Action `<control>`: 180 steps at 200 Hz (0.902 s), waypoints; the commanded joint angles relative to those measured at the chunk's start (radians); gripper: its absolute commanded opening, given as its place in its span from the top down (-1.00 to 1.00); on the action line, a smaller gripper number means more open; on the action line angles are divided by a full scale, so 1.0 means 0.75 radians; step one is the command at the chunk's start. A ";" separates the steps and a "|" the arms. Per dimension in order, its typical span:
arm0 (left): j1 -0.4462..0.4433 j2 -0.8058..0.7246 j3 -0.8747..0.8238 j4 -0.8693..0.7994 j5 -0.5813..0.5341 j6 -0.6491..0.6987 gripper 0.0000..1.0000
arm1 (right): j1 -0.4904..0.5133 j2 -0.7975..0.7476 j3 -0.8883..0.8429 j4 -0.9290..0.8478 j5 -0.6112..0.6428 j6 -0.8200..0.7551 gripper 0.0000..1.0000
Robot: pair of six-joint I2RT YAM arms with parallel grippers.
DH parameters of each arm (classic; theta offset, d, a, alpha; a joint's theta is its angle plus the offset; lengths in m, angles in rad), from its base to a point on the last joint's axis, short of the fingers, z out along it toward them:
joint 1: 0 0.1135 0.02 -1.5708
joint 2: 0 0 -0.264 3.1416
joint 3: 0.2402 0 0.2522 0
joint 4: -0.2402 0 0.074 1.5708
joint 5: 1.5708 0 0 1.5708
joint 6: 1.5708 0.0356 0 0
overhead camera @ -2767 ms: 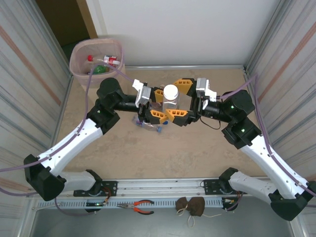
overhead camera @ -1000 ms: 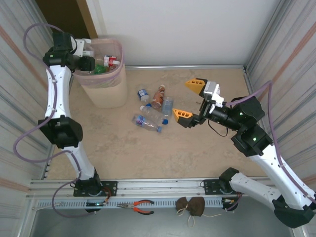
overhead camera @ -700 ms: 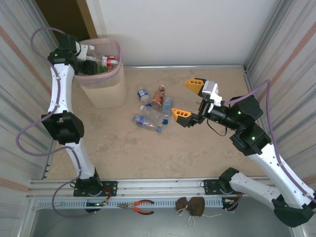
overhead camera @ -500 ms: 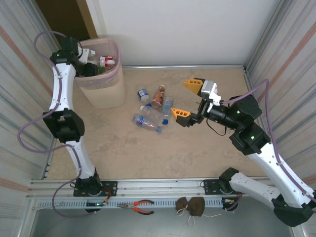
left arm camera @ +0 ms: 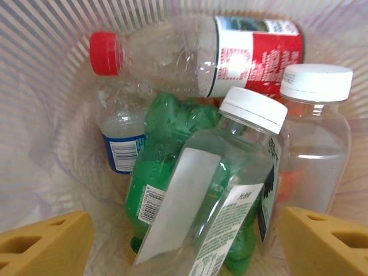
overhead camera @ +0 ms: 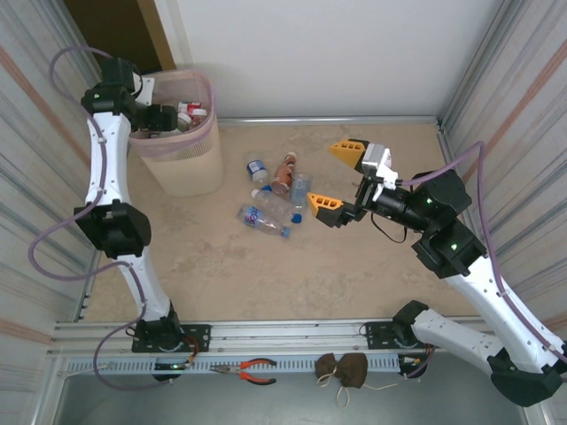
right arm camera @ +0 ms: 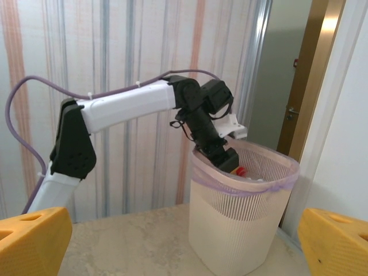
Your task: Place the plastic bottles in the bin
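- The table (overhead camera: 372,266) carries the loose plastic bottles (overhead camera: 273,211). They are a small cluster lying on their sides, near and ahead of the right jaws, which gape fully wide and grip nothing.
- The bin (overhead camera: 188,168) stands directly beneath the left jaws, with its pink liner (right arm camera: 247,185) folded over the rim around them.
- The left jaws stand wide apart over the bin's inside and hold nothing. A white-capped clear bottle (left arm camera: 218,201) sits between them, touching neither finger, on top of a green bottle (left arm camera: 172,149) and a red-labelled bottle (left arm camera: 230,54).
- To finish this drop well, I judge the left jaws should rise straight up until clear of the rim before swinging away. A sideways pull could snag the liner or tip the bin.
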 commanded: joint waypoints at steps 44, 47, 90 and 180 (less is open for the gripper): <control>-0.001 -0.136 0.021 -0.005 0.206 0.006 -0.51 | 0.009 -0.037 0.033 -0.001 -0.002 -0.026 -0.98; -0.003 -0.139 0.019 -0.006 0.217 0.012 -0.50 | 0.011 -0.039 0.033 -0.001 -0.001 -0.027 -0.98; -0.075 -0.220 -0.049 0.004 0.357 0.074 -0.36 | 0.013 -0.057 0.016 -0.014 0.012 -0.027 -0.98; -0.496 -0.470 -0.439 0.149 0.232 -0.099 -0.36 | 0.014 -0.078 -0.014 -0.029 0.053 -0.032 -0.98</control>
